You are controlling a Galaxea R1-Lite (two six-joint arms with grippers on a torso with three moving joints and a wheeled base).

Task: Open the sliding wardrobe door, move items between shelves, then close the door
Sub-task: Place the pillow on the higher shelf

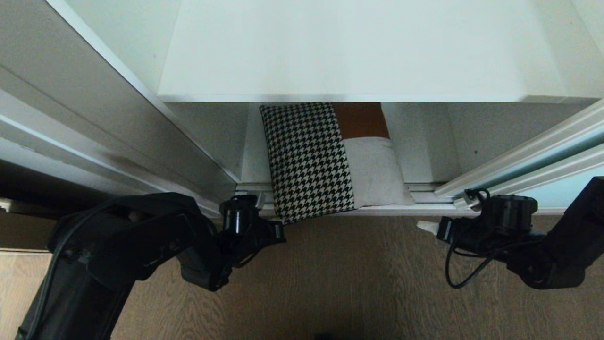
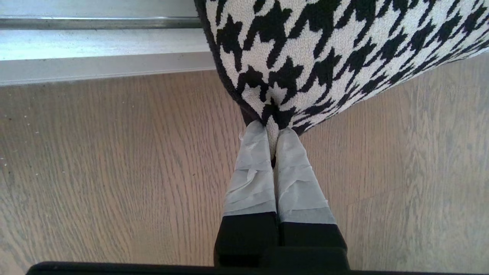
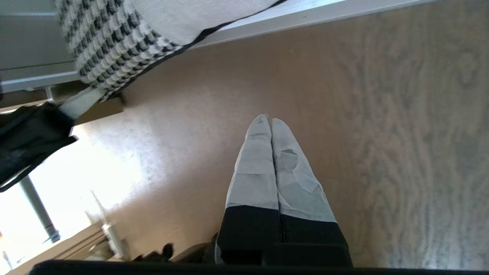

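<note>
The sliding wardrobe door [image 1: 528, 156] is pushed open off at 3 o'clock, and the cushion [image 1: 325, 160] lies on the bottom shelf [image 1: 424, 151], one corner poking out over the floor [image 1: 330, 283] at 6 o'clock. The left end effector [image 2: 272, 133] pinches that corner, I think. The right end effector [image 3: 269, 120], pressed together, holds nothing. Moving the cushion and closing the door are left; the upper shelf [image 1: 354, 52] hangs over it.

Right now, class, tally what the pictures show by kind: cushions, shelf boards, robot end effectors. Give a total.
Cushions: 1, the cushion
Shelf boards: 2, upper shelf, lower shelf
End effectors: 2, left end effector, right end effector
Total: 5
</note>
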